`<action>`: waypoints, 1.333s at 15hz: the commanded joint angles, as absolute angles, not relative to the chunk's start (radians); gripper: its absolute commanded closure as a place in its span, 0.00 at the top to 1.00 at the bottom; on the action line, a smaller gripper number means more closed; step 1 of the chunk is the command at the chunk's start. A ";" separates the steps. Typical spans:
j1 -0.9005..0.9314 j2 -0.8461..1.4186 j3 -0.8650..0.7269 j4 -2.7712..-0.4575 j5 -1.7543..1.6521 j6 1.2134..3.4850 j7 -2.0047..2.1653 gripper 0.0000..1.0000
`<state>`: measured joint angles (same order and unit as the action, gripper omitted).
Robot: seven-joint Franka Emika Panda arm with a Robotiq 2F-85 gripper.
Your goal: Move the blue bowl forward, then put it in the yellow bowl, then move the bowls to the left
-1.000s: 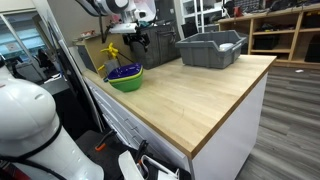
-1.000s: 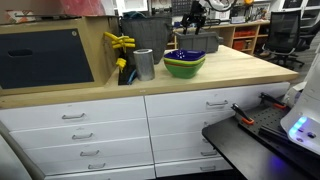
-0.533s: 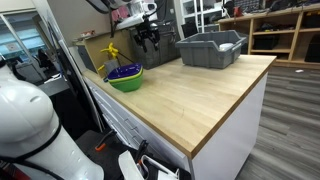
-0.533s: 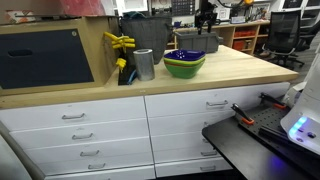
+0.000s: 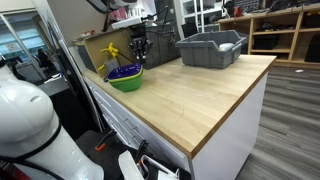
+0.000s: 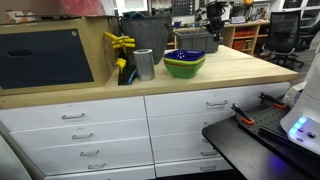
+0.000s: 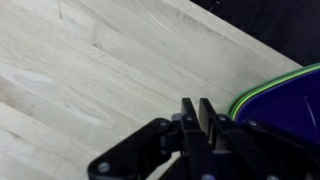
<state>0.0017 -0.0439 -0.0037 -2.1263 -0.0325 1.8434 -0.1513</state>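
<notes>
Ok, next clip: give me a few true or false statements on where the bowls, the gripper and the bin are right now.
1. The blue bowl sits inside the yellow bowl. True.
2. The gripper holds the blue bowl. False: it is closed on nothing, over bare wood beside the bowls.
3. The grey bin stands on the floor. False: it is on the wooden counter.
4. A metal cup stands next to the bowls. True.

The table point(image 5: 205, 100) carries four bowls in all: one blue bowl point(image 5: 123, 70), one yellow bowl point(image 5: 128, 84), one red bowl and one green bowl. There is also one grey bin point(image 5: 210, 48), one metal cup point(image 6: 144, 64) and one tool point(image 7: 198, 108).
</notes>
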 commanded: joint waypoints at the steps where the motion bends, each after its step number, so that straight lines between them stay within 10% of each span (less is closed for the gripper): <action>1: 0.031 -0.056 0.022 -2.178 0.002 1.825 -0.207 0.00; 20: 0.131 -0.103 0.103 -2.454 0.083 2.245 -0.458 0.00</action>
